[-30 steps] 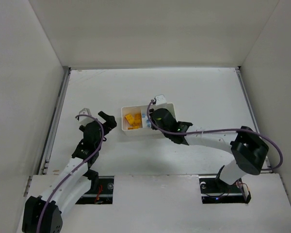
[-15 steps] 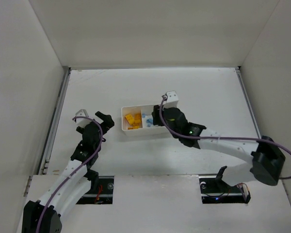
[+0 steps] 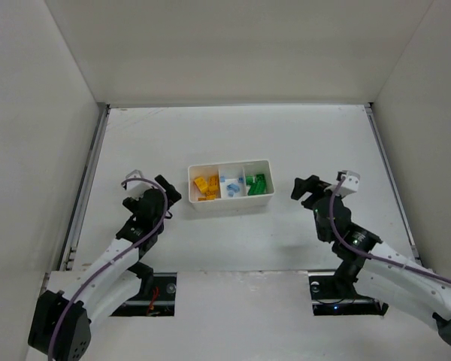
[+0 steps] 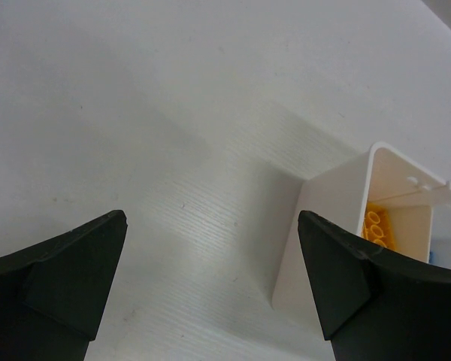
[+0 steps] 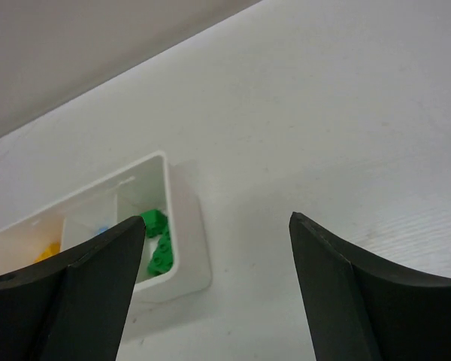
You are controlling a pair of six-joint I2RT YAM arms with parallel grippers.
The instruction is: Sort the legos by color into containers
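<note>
The white tray [image 3: 230, 207] of three containers lies mid-table. Yellow-orange legos [image 3: 204, 186] fill its left compartment, light blue legos [image 3: 230, 186] the middle one, green legos [image 3: 257, 183] the right one. My left gripper [image 3: 164, 190] is open and empty, just left of the tray. My right gripper [image 3: 306, 188] is open and empty to the tray's right, apart from it. In the right wrist view the right gripper [image 5: 216, 216] frames bare table beside the tray [image 5: 189, 248] and its green legos [image 5: 159, 244]. In the left wrist view the left gripper [image 4: 210, 218] faces the tray's corner [image 4: 316, 241], where a yellow lego [image 4: 376, 226] peeks out.
White walls [image 3: 52, 150] enclose the table on the left, back and right. A metal rail [image 3: 86, 188] runs along the table's left edge and another along the right. Both arm bases sit at the near edge.
My right arm has pulled back from over the tray to its right, and its gripper has opened. The green legos in the right compartment now show. The left arm barely shifted.
</note>
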